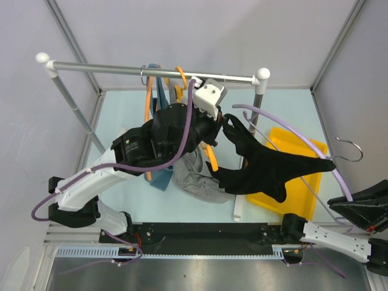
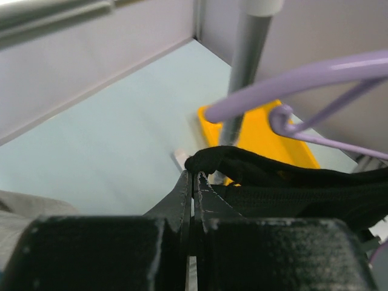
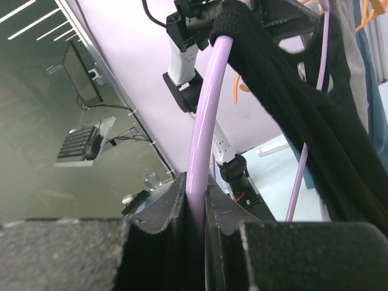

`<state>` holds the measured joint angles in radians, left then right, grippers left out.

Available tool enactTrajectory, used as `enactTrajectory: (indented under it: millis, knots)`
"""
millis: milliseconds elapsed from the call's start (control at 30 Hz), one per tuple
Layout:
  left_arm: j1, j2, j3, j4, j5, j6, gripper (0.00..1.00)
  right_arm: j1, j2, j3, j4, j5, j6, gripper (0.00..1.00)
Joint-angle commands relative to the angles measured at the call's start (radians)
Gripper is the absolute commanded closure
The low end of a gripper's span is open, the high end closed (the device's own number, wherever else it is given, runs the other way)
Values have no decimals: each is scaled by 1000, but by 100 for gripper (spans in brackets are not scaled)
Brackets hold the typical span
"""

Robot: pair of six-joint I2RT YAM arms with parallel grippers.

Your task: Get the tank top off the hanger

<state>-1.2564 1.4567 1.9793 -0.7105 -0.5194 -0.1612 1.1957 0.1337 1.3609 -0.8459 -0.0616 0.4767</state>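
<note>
A black tank top (image 1: 267, 167) hangs stretched on a lilac hanger (image 1: 291, 130) held in mid-air over the right of the table. My left gripper (image 1: 225, 123) is shut on the top's strap (image 2: 209, 160) at its upper left end. My right gripper (image 1: 350, 203) is shut on the hanger's lilac bar (image 3: 203, 145) at the far right; the strap (image 3: 254, 48) wraps the bar near the hook. The hanger's metal hook (image 1: 351, 148) points right.
A clothes rail (image 1: 151, 68) spans the back with orange hangers (image 1: 180, 76) and blue garments (image 1: 160, 97). A grey garment (image 1: 197, 176) hangs from the rail. A yellow tray (image 1: 303, 182) sits under the tank top. The rail's right post (image 1: 257, 100) stands close behind.
</note>
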Motion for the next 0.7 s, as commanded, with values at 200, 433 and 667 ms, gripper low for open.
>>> enactTrajectory:
  millis: [200,433,667]
  knots:
    - [-3,-81,-83,20,410,25,92,1,107,-45,119,32,-20,100]
    - [-3,-174,-91,12,453,37,16,-1,133,-135,162,46,13,100]
    - [-3,-285,-203,254,611,-69,17,-2,205,-190,254,40,5,100]
